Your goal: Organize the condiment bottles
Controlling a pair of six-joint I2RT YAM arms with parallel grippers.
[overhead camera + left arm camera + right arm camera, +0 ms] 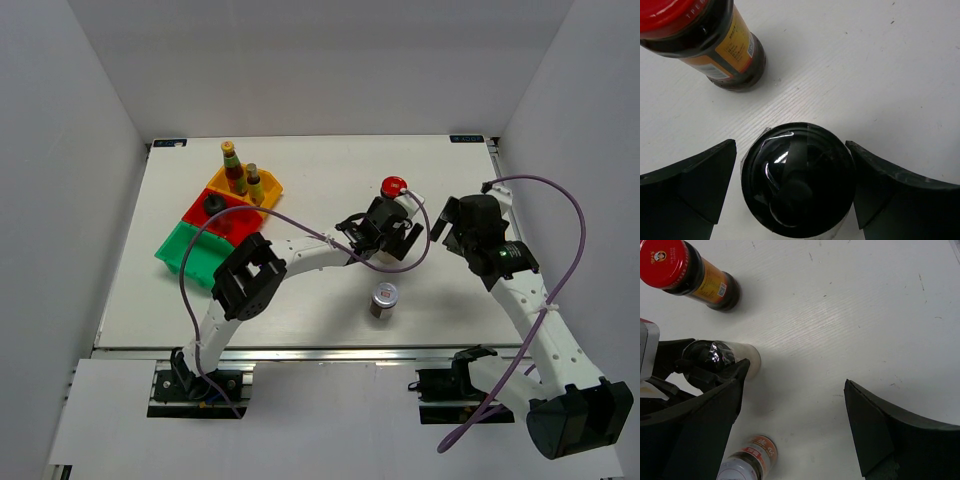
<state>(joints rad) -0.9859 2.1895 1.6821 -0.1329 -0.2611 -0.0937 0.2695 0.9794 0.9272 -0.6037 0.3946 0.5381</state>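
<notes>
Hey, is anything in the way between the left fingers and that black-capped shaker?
Nothing visible. The shaker sits right between the open left fingers, with only bare table showing beside it. The red-capped jar stands beyond it, apart and outside the fingers.

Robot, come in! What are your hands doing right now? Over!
Left gripper open, straddling black-capped shaker. Right gripper open, empty. Red-capped jar close beside shaker, not touching.
</notes>
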